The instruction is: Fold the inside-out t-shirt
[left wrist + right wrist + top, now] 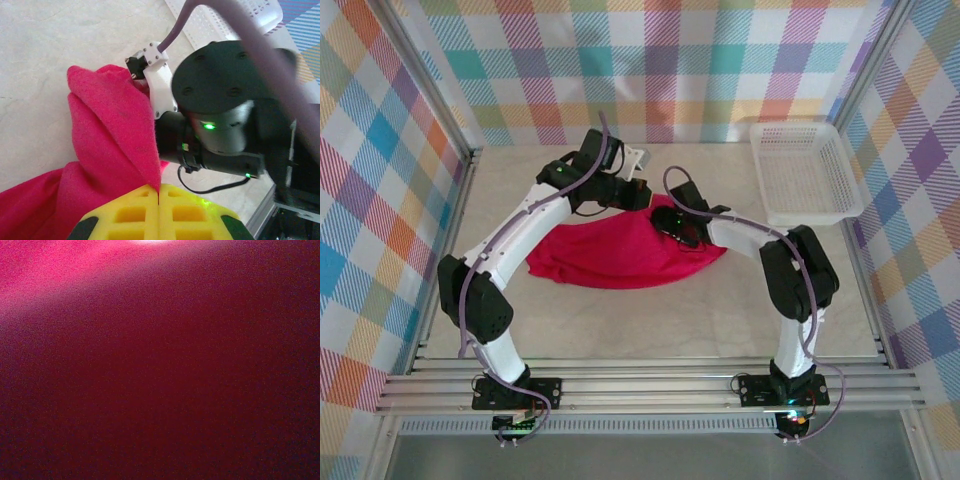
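Observation:
The inside-out t-shirt (620, 255) lies bunched in a wide red heap at the middle of the table. My left gripper (641, 197) is at the heap's far edge. In the left wrist view its yellow fingertips (145, 210) are pressed together, and my left gripper (159, 194) is shut on a raised peak of the t-shirt (110, 125). My right gripper (677, 226) is pushed into the cloth at the heap's upper right. How its jaws stand is hidden, because dark red t-shirt (160, 360) fabric covers the right wrist camera. The right arm's black wrist (220, 100) is close beside the lifted fold.
A white mesh basket (800, 170) stands at the far right of the table, and its corner (225, 20) is visible behind the right wrist. Checked walls enclose the table on three sides. Bare tabletop (650, 320) lies between the shirt and the arm bases.

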`<move>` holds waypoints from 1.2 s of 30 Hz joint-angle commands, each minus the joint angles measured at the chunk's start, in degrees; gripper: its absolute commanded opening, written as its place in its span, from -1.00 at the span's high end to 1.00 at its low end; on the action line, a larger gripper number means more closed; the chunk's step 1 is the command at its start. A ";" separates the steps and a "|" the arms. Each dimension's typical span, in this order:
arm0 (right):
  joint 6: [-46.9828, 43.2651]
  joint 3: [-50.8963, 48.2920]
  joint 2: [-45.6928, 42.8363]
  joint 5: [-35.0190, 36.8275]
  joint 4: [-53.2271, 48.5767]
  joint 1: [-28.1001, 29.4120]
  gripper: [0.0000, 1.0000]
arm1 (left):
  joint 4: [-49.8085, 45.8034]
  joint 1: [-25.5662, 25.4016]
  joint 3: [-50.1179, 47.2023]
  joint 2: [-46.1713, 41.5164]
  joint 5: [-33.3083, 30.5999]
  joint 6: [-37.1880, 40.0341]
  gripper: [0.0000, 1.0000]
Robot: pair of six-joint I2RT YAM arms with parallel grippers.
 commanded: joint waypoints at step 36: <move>-5.21 -12.96 -33.71 -34.34 -4.63 -18.81 1.00 | 10.51 10.43 -15.18 6.46 -3.81 -4.03 1.00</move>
